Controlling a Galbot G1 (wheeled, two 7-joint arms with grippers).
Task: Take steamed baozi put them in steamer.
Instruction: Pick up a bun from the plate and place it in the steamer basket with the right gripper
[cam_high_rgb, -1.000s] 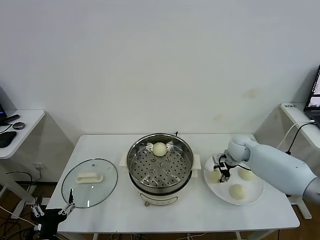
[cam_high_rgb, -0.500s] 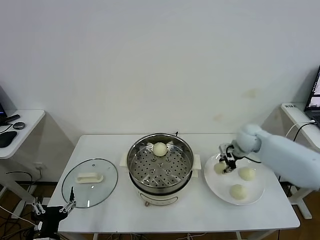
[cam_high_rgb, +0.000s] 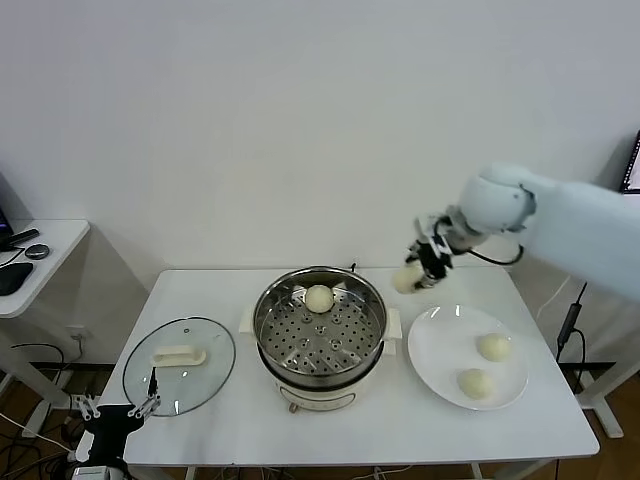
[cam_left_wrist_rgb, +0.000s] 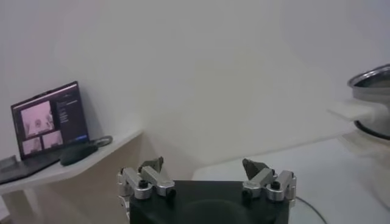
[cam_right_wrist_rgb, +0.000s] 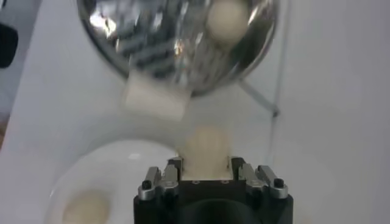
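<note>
At the near left, below the table edge, the left gripper (cam_high_rgb: 118, 412) hangs spread wide. Two steamed baozi (cam_high_rgb: 477, 382) lie on the plate (cam_high_rgb: 437, 345). One sits in the steamer (cam_high_rgb: 320, 322). Farther right, the raised right gripper (cam_high_rgb: 424, 268) clamps a fourth bun (cam_high_rgb: 407, 278).

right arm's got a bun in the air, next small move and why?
Probably carry it toward the robot's left, over the steamer. The right gripper holds a baozi lifted beside the steamer's rim, not yet above the perforated tray, where one bun already sits.
</note>
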